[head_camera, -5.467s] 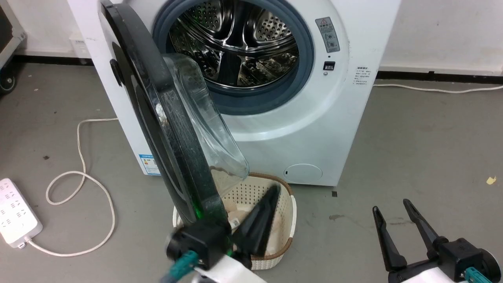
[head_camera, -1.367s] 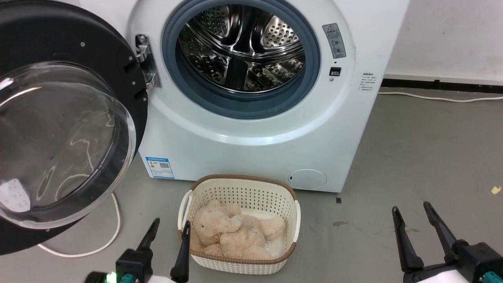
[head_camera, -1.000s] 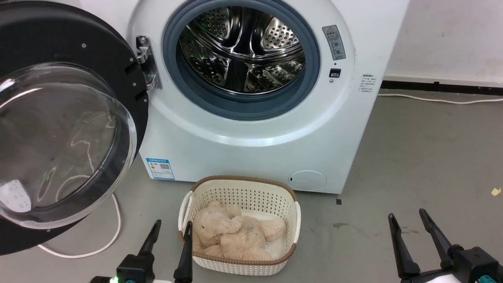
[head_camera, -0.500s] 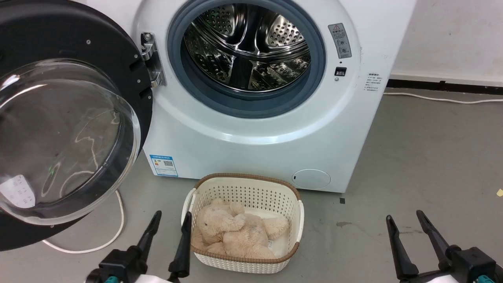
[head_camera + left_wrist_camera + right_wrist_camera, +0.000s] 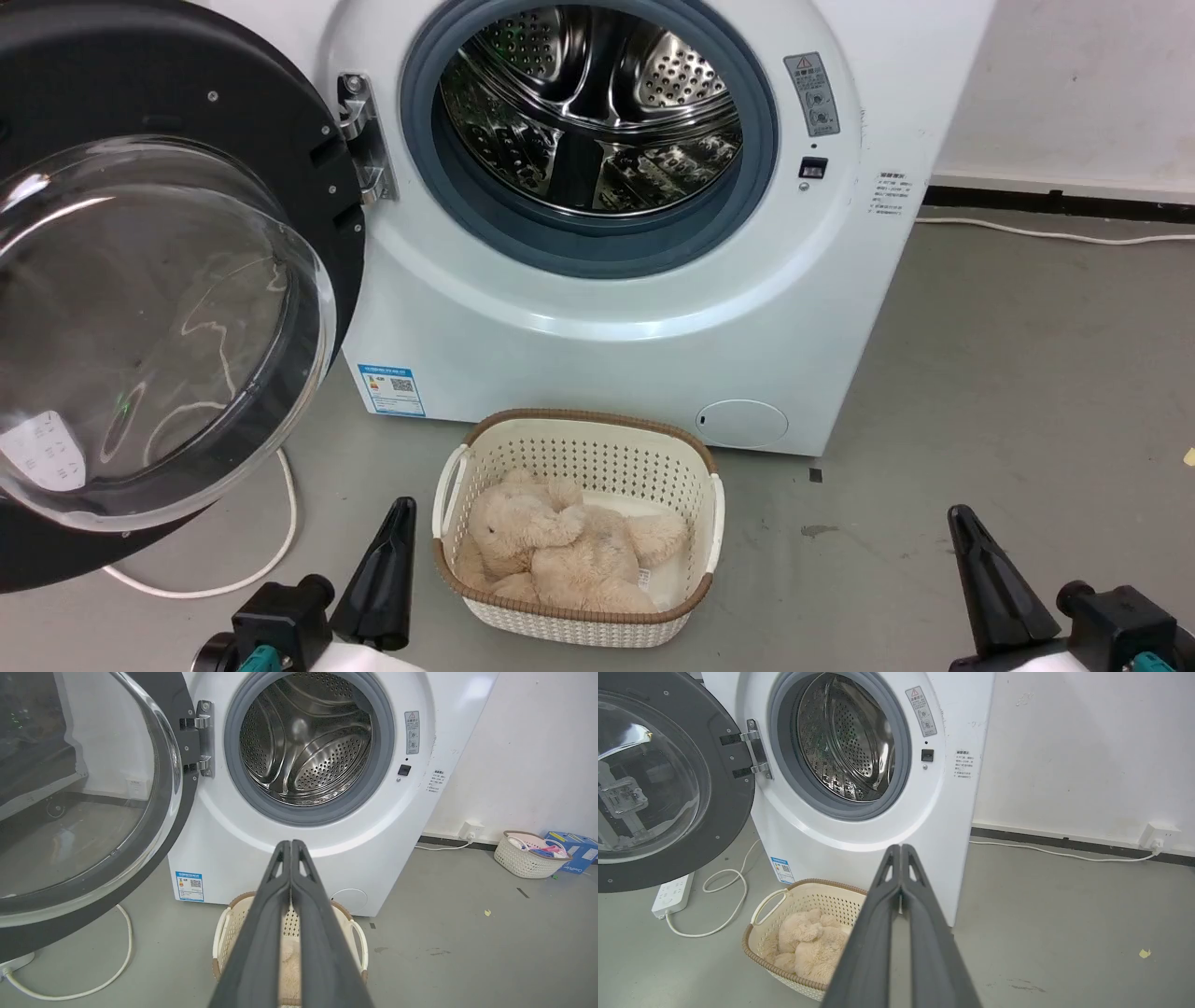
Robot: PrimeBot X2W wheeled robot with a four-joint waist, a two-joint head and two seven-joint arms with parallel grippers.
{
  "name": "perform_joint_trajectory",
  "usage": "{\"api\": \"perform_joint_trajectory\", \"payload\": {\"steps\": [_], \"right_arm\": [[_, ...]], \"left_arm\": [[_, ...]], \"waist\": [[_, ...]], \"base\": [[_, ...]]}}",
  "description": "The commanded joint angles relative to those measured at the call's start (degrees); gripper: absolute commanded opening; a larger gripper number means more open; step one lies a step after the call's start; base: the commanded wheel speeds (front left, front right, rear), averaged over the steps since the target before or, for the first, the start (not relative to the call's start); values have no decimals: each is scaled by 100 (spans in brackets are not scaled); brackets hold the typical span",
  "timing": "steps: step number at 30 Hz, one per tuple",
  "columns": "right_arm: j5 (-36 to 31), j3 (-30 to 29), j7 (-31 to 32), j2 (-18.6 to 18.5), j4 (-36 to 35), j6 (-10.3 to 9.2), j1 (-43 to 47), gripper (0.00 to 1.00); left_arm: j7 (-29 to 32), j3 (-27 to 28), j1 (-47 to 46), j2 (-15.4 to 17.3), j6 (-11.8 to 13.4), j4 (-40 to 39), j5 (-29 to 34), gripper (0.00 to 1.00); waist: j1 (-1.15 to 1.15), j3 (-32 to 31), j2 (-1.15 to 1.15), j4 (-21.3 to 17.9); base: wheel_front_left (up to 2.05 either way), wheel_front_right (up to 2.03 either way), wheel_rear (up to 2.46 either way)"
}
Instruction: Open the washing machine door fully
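1. One grey floor [image 5: 1027,373] carries the white washer [image 5: 597,355], which backs onto a white wall [image 5: 1064,742]. A cable [image 5: 271,560] loops over the floor left of the washer, beside a power strip [image 5: 672,893].
2. Just in front of the washer sits a basket [image 5: 579,418] holding a plush toy [image 5: 551,551].
3. The door [image 5: 280,121] hangs on the hinge at the washer's left, wide open and well clear of the drum [image 5: 588,103].
4. The head view cuts off the door's left edge, its outer face is hidden, and shapes seen through its glass are warped.
5. The door stands upright, roughly in line with the washer's front, with its glass bulge facing the robot. Being round, it has no long axis.
6. In front of the washer, the left gripper [image 5: 290,843] is clenched on nothing, fingertips touching. The right gripper [image 5: 901,847] is likewise clenched and empty. Both are well apart from the door.
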Motion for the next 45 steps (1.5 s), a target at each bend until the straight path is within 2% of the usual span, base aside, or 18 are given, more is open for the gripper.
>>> {"api": "perform_joint_trajectory", "payload": {"steps": [1, 45], "right_arm": [[-17, 9, 23, 1, 0, 0, -25, 0], [-179, 95, 387, 9, 3, -3, -256, 0]], "left_arm": [[41, 48, -9, -23, -25, 0, 75, 0], [485, 666, -89, -470, -249, 2, 951, 0]], "waist": [[0, 0, 0, -6], [0, 23, 0, -220]], "base": [[0, 0, 0], [0, 0, 0]]}}
